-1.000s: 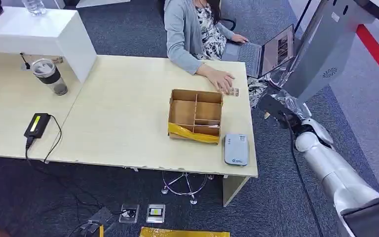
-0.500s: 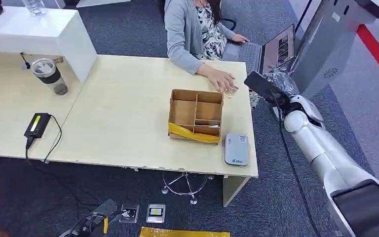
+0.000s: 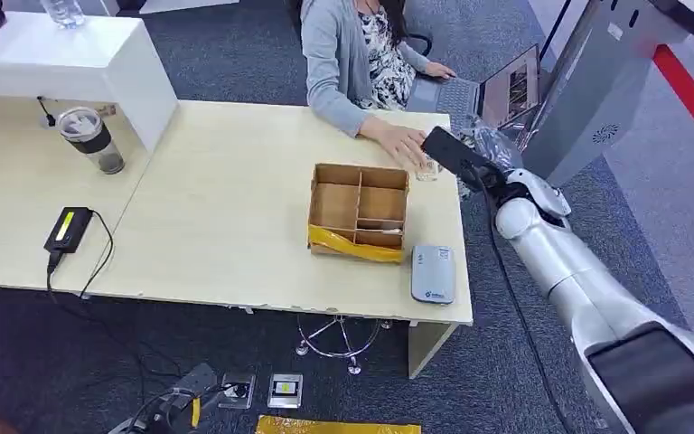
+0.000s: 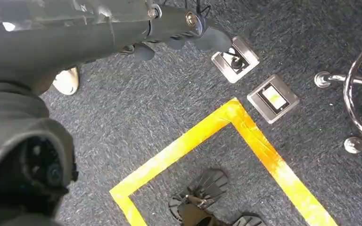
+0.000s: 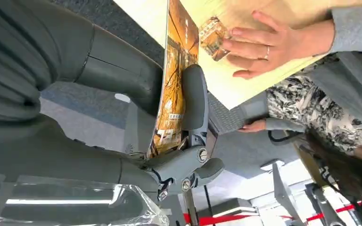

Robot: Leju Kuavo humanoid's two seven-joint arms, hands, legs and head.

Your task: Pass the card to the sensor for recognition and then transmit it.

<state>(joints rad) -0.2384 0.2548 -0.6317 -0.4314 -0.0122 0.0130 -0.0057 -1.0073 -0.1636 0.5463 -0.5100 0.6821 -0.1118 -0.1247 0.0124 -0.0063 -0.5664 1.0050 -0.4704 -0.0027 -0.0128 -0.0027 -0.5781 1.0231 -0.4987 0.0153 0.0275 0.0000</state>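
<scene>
My right hand (image 3: pixel 497 172) hovers over the table's far right corner and pinches a card (image 3: pixel 450 151), which looks dark from above. The right wrist view shows the card (image 5: pixel 174 80) edge-on with an orange-brown print, clamped between the grey thumb (image 5: pixel 194 101) and the fingers behind it. The sensor (image 3: pixel 432 273), a flat grey-blue reader, lies near the table's front right edge, well in front of the card. My left hand (image 4: pixel 179 28) hangs low over the carpet with nothing in it.
A person in a grey cardigan (image 3: pixel 339 54) sits at the far side, one hand (image 3: pixel 404 143) flat on the table by a small printed item (image 3: pixel 427 168), close to my card. A partitioned cardboard box (image 3: pixel 359 210) stands beside the sensor. A laptop (image 3: pixel 497 90) sits beyond the corner.
My right arm has risen and swung left, from beside the table to over its far right corner, carrying the card close to the person's hand.
</scene>
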